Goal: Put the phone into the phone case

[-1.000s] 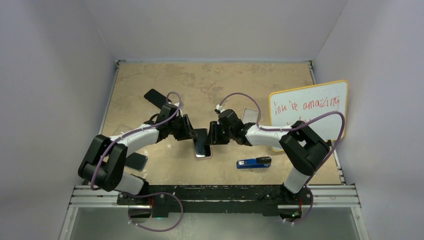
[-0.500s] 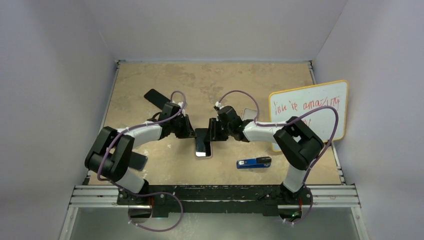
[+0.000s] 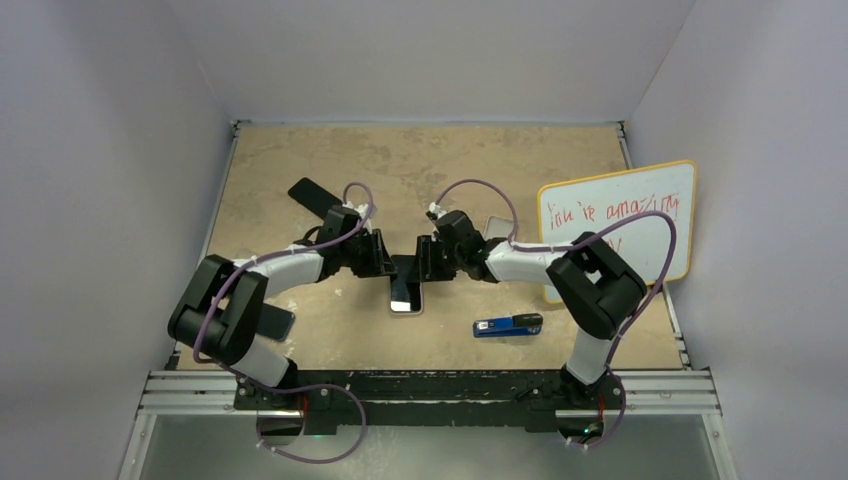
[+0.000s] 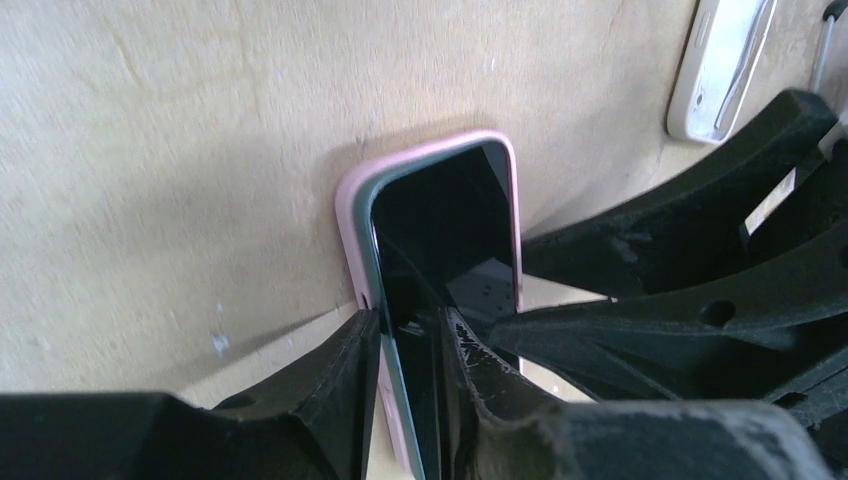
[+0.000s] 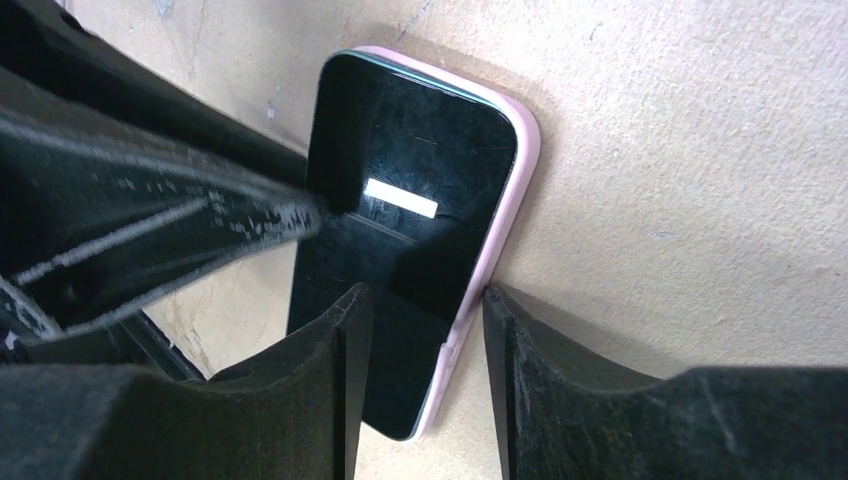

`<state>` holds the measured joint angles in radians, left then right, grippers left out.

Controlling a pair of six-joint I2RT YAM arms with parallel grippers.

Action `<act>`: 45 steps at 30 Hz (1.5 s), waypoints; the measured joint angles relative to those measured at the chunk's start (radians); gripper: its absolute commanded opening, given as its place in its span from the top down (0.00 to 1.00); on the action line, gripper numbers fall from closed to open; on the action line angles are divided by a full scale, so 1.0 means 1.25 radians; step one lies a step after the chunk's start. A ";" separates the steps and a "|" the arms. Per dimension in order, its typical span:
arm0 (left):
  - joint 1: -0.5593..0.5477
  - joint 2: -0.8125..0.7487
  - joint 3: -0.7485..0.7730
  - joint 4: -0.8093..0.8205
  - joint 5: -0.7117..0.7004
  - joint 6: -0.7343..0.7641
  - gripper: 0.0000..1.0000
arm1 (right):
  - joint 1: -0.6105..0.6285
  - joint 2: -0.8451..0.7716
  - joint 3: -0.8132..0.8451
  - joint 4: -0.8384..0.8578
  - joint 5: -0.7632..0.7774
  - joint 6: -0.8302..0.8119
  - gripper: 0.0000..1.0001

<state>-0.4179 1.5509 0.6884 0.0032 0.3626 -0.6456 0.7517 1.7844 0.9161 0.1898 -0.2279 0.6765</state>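
The phone [image 3: 405, 283] has a black screen and lies face up in the pink phone case [image 4: 350, 215] at the table's middle. A teal phone rim shows along the case's left side, so the phone looks not quite flush there. My left gripper [image 4: 410, 345] is closed narrowly over the phone's left long edge, with one finger [image 4: 335, 385] outside the case and the other on the screen. My right gripper [image 5: 420, 320] straddles the right long edge with a wider gap. One of its fingers [image 5: 520, 350] touches the pink rim and the other is over the screen.
A white case [image 4: 720, 65] lies just behind the right gripper. A blue and black object [image 3: 508, 325] lies at the front right. A whiteboard [image 3: 615, 225] leans at the right wall. Black flat items lie at the back left [image 3: 310, 193] and front left [image 3: 272, 322].
The left gripper has closed a little more on the phone. The left arm's elbow has swung inward. The phone has shifted slightly away from the bases.
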 measured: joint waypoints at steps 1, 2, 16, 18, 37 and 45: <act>-0.001 -0.005 0.000 -0.013 0.000 0.000 0.69 | 0.000 0.000 0.002 -0.002 0.000 0.000 0.49; -0.002 -0.011 0.000 -0.029 0.002 0.001 0.69 | 0.002 0.000 0.005 -0.005 0.001 0.000 0.47; -0.010 -0.070 -0.045 -0.120 0.046 -0.005 0.80 | 0.027 -0.055 -0.052 -0.002 0.026 0.069 0.37; 0.001 -0.070 -0.056 -0.114 0.064 -0.006 0.80 | 0.041 -0.055 -0.052 -0.002 0.028 0.083 0.36; 0.084 -0.076 -0.141 -0.066 0.153 -0.013 0.88 | 0.036 -0.062 -0.122 0.178 -0.005 0.300 0.32; 0.085 -0.158 -0.141 -0.093 0.148 -0.033 0.77 | 0.037 -0.124 -0.095 0.103 0.029 0.267 0.32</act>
<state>-0.3122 1.3529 0.5121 -0.1127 0.5472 -0.6865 0.7982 1.6295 0.7971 0.3183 -0.1921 1.0107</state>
